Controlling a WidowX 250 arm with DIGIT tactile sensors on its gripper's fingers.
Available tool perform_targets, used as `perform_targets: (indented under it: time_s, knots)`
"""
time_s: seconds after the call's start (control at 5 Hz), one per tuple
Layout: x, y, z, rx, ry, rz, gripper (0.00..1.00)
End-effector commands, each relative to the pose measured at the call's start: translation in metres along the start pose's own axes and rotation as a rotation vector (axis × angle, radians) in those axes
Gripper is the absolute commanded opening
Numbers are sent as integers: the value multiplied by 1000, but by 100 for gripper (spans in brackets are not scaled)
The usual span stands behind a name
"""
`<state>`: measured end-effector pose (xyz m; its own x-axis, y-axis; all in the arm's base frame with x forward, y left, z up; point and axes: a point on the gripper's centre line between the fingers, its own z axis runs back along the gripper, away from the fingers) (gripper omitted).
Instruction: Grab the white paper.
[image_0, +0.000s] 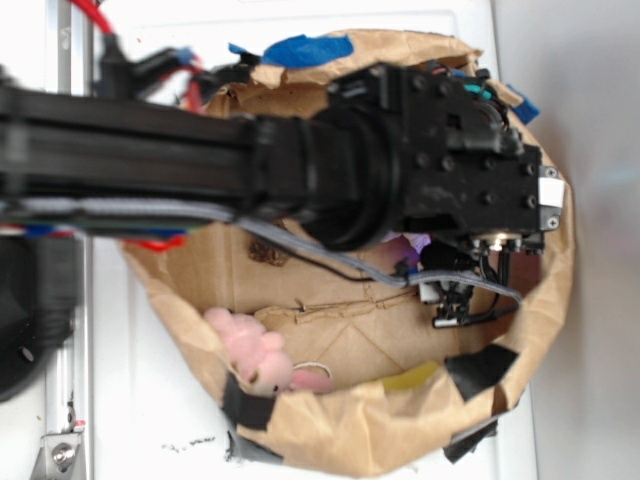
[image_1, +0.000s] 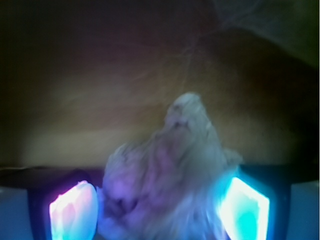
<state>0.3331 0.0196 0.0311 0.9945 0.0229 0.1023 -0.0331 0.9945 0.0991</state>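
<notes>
In the wrist view the white paper (image_1: 170, 170), a lumpy creased wad, fills the gap between my two glowing fingers. The left pad (image_1: 72, 212) and the right pad (image_1: 245, 210) both press against its sides, so my gripper (image_1: 160, 207) is shut on it. From outside, the black arm reaches over the brown paper bag (image_0: 350, 430) from the left. The gripper (image_0: 425, 255) is low at the bag's right side. Only a purple-lit bit of the paper (image_0: 408, 247) shows under it.
A pink plush toy (image_0: 255, 352) lies at the bag's lower left. A brown rock-like lump (image_0: 268, 252) sits near the arm. A yellow scrap (image_0: 410, 377) lies by the bag's front wall. Black tape (image_0: 480, 368) patches the rim, which rises close on the right.
</notes>
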Motion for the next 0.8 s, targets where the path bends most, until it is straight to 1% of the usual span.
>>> perform_targets:
  time_s: [0.0, 0.2, 0.6]
  knots:
    - [31, 9, -5, -17, -9, 38, 0]
    - [34, 14, -7, -22, -7, 32, 0]
    - [20, 7, 8, -41, -6, -15, 0]
